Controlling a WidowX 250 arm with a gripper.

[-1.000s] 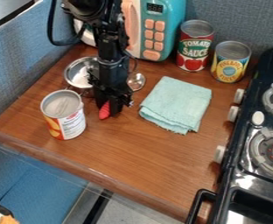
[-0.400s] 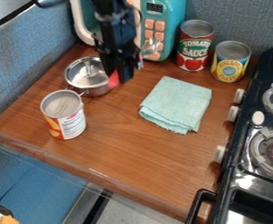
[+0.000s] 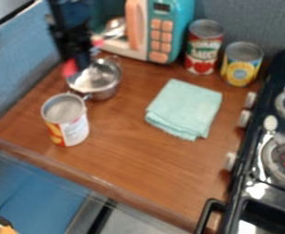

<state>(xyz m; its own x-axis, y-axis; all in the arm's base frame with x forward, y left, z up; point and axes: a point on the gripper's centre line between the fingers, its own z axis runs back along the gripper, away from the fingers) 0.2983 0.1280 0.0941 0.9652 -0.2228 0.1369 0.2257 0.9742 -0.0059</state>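
Observation:
The black gripper (image 3: 80,63) hangs over the upper left of the counter, just above the back-left rim of the small metal pot (image 3: 101,93). It is shut on a spoon, whose red handle end (image 3: 70,68) pokes out at the left of the gripper, while its shiny metal bowl (image 3: 115,28) is up to the right, in front of the toy microwave. Whether gripper and pot touch, I cannot tell. In front of the pot stands an open-looking can with a red and white label (image 3: 67,125).
A teal and white microwave (image 3: 163,34) is at the back. Right of it stand a tomato can (image 3: 203,48) and a yellow-labelled can (image 3: 241,64). A folded mint cloth (image 3: 184,109) lies mid-counter. The black stove (image 3: 255,192) borders the right side.
My gripper has risen from the counter beside the pot and swung left over the pot's back-left side, carrying the spoon up with it. The cans, cloth and pot have stayed put.

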